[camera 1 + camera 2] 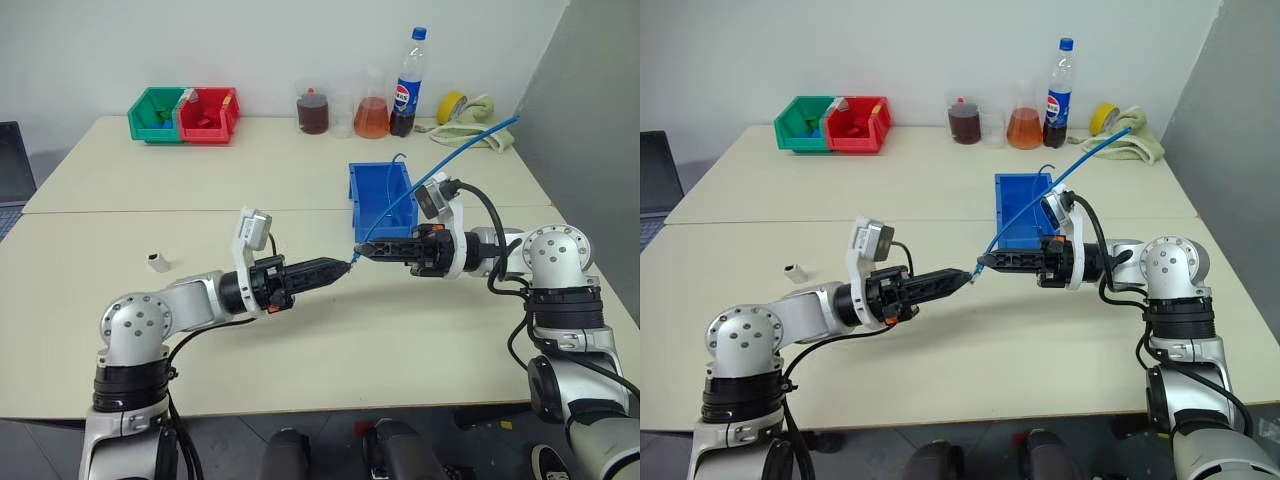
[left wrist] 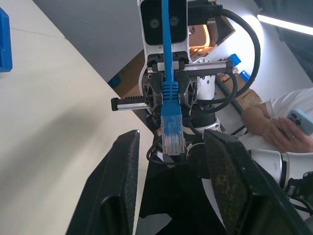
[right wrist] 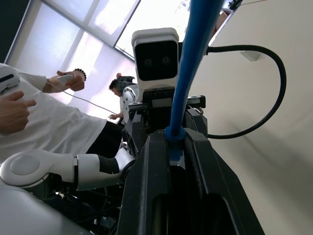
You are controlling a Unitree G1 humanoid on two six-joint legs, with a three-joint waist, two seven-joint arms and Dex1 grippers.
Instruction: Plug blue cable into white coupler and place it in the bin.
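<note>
Both grippers meet tip to tip above the middle of the table. My right gripper (image 1: 360, 250) is shut on the blue cable (image 1: 440, 165) just behind its plug (image 2: 172, 137). The rest of the cable trails up and back to the right, over the bin (image 1: 370, 215). The plug hangs in the gap of my open left gripper (image 1: 341, 268), and neither left finger (image 2: 117, 186) touches it. In the right wrist view the cable (image 3: 193, 73) runs down between the shut fingers (image 3: 151, 186). The white coupler (image 1: 157, 262) lies by itself on the table, far to the left.
A green bin (image 1: 155, 113) and a red bin (image 1: 208, 113) stand at the back left. Two flasks (image 1: 312, 110) (image 1: 371, 115), a cola bottle (image 1: 408, 85), a yellow tape roll (image 1: 452, 105) and a cloth (image 1: 480, 130) line the back right. A person (image 2: 279, 122) sits behind me.
</note>
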